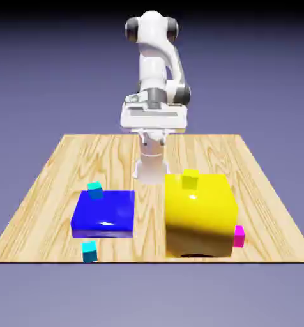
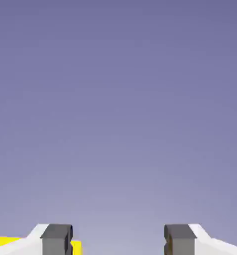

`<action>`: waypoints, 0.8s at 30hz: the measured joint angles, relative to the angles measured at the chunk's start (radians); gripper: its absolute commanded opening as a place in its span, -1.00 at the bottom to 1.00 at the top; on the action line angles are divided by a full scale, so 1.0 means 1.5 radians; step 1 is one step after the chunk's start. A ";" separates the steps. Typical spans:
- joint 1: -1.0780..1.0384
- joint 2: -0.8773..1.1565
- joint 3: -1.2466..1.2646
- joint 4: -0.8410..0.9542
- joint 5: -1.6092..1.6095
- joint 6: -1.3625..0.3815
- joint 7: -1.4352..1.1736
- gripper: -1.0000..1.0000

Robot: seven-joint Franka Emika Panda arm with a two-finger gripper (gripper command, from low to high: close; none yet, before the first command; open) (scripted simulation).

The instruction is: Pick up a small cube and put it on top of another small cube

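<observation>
The small cube [image 1: 239, 235], tiny and magenta, sits on the table against the lower side of a big glossy yellow block [image 1: 199, 214], toward the exterior view's right. Another small cube [image 1: 190, 179], tiny and yellow, rests on that block's top near its far edge. My gripper [image 1: 153, 137] hangs above the table's far part, behind the blocks and well away from both cubes. In the hand view the gripper [image 2: 118, 241] is open, its grey fingertips [image 2: 56, 239] wide apart with only backdrop between them. Neither small cube shows in that view.
A flat blue block [image 1: 105, 212] lies left of the yellow block. One tiny teal cube [image 1: 94, 190] sits at its far corner and another teal cube [image 1: 89, 251] lies by the table's near edge. A yellow sliver [image 2: 1, 242] shows at the hand view's bottom left.
</observation>
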State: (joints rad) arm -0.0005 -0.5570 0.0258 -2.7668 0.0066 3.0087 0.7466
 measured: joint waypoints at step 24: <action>0.040 0.580 0.333 0.533 -0.327 -0.603 -0.095 0.00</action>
State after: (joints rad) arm 0.0601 0.3126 0.5255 -1.9668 -0.4844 2.1036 0.6038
